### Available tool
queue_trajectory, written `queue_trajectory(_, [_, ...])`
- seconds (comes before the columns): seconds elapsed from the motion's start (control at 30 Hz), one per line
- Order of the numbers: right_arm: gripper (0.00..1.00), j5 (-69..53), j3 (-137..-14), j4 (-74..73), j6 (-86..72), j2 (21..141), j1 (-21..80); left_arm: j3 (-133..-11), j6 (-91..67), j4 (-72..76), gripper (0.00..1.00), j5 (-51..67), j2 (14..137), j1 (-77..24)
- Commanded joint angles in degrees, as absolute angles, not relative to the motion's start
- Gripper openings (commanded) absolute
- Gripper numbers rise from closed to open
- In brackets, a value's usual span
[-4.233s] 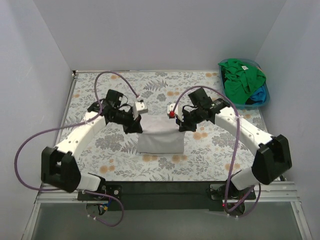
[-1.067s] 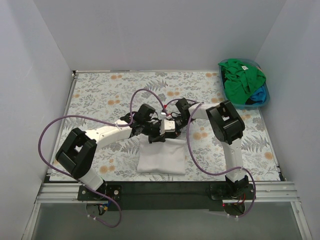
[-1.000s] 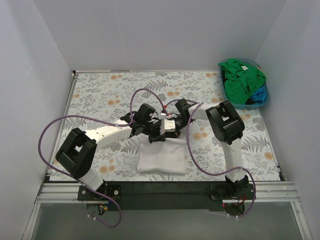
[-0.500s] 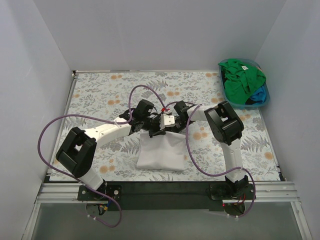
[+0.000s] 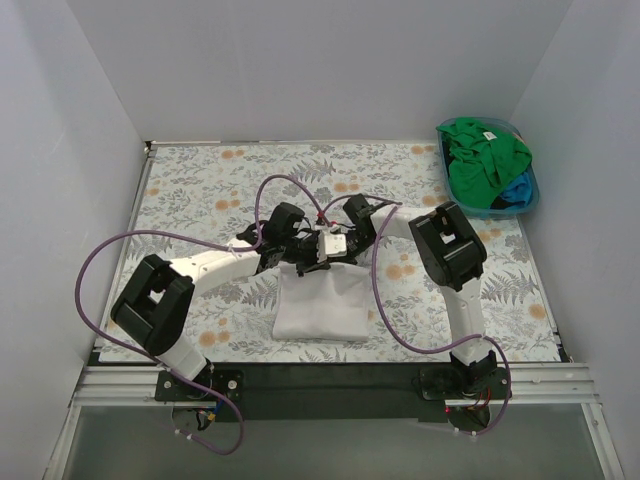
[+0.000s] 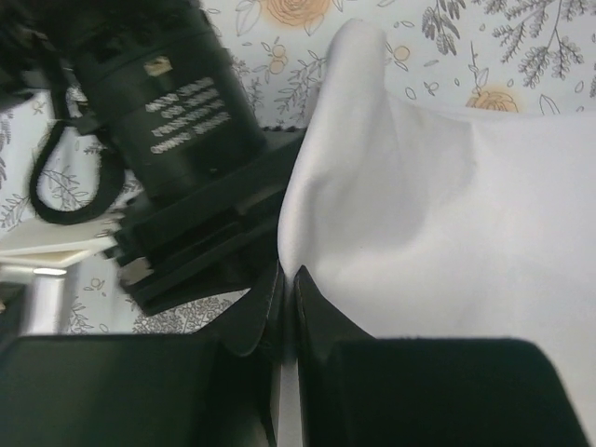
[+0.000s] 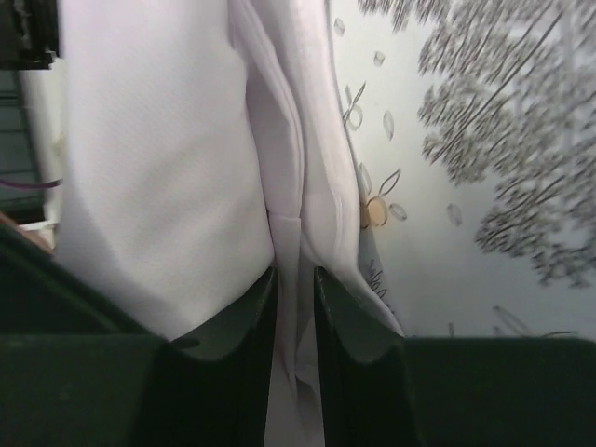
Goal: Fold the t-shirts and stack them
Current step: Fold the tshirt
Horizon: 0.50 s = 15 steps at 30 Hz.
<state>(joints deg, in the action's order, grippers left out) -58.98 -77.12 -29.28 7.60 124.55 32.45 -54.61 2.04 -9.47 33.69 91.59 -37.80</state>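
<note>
Near the middle of the table (image 5: 200, 180), the left claw (image 6: 286, 300) pinches the far edge of the white t-shirt (image 5: 322, 308), and the right claw is opening around that edge. I think a fold is under way; next the left claw must lay that edge flat and let go.

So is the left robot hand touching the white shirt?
Touching. In the left wrist view, the left gripper is closed on the edge of the white t-shirt, with fabric pinched between its two fingers.
</note>
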Motion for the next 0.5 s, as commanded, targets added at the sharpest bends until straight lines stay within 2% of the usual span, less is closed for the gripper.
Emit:
queue_trajectory(0.0, [0.29,-51.4,-82.7,-31.3,11.8,121.1,32.7,-52.5,4.7,-8.4,0.00,37.0,87.8,-37.7])
queue_trajectory(0.37, [0.47,-45.1,-91.7,-36.3,14.8,118.4,31.2,-53.5,5.2,-8.1,0.00,36.1,90.5,-38.1])
queue_trajectory(0.47, [0.57,-44.5,-94.6,-38.0,14.8,117.9,28.7,-54.8,3.5,-6.9,0.02,34.4,92.3,-38.0])
